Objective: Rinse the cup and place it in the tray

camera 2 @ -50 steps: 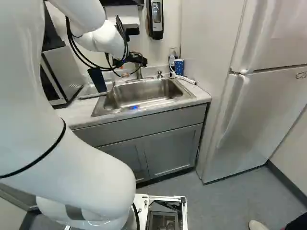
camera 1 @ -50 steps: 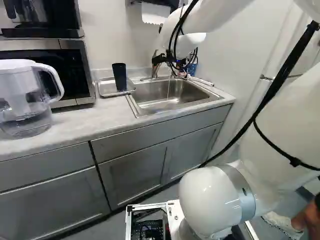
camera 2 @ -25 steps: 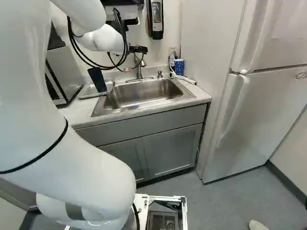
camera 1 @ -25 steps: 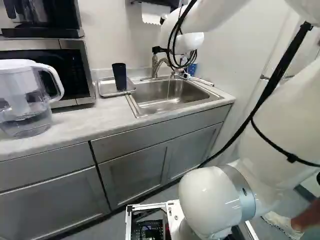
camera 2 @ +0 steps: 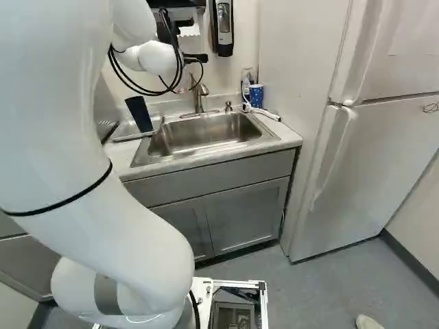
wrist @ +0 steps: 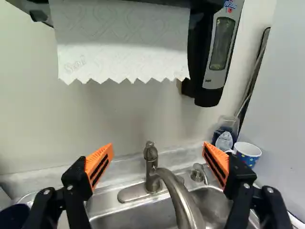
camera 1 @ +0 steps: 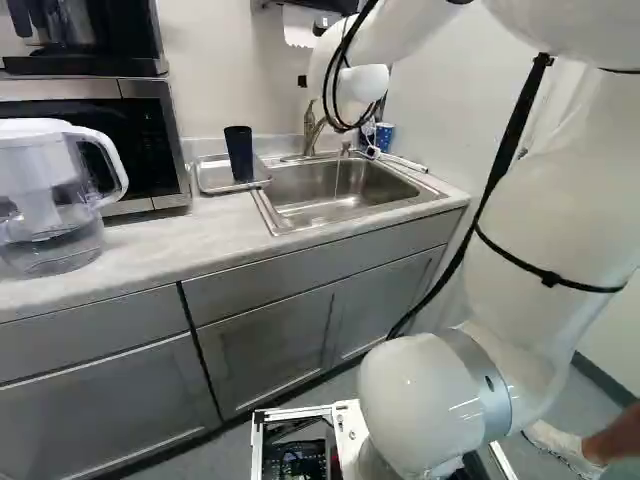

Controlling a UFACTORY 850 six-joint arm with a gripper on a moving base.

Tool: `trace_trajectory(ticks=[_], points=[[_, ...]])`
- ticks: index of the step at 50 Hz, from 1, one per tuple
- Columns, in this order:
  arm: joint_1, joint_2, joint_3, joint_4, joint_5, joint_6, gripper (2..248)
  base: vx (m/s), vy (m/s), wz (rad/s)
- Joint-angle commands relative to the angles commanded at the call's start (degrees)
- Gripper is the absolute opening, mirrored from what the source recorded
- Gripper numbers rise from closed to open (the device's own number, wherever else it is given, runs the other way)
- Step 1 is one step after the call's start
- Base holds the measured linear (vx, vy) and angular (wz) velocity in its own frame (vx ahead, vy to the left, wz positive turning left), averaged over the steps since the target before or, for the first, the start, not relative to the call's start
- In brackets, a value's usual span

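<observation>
My gripper (camera 2: 196, 58) hangs above the back of the sink, partly behind the wrist and cables. In the wrist view the gripper (wrist: 158, 151) is open, its orange pads wide apart with nothing gripped; the faucet (wrist: 178, 193) shows beyond and between them. A dark cup (camera 1: 239, 153) stands on the metal tray (camera 1: 214, 176), left of the sink (camera 1: 335, 205). Part of the dark cup (wrist: 13, 215) also shows beside one finger in the wrist view. No water falls from the faucet into the sink.
A paper towel dispenser with a hanging sheet (wrist: 121, 43) and a soap dispenser (wrist: 219, 52) are on the wall ahead. A blue dotted cup (camera 2: 256, 95) stands behind the sink, by the side wall. A water pitcher (camera 1: 50, 200) and microwave (camera 1: 150, 130) stand left of the tray.
My arm has drawn the gripper up and away from the faucet, with its fingers empty. The large upper arm has swung too. Cup, tray and base have not moved.
</observation>
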Motion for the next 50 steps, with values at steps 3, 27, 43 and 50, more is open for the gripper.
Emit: trace_trajectory(ticks=[3, 27, 43, 50], points=[[0.2, -0.9, -0.9, 0.0, 0.0, 0.0, 247, 0.0, 0.0, 0.0], [2.2, -7.9, -8.4, 0.0, 0.0, 0.0, 247, 0.0, 0.0, 0.0], [3.6, -12.5, -13.5, 0.0, -0.8, 0.0, 247, 0.0, 0.0, 0.0], [4.2, -14.4, -15.7, 0.0, -1.7, 0.0, 247, 0.0, 0.0, 0.0]])
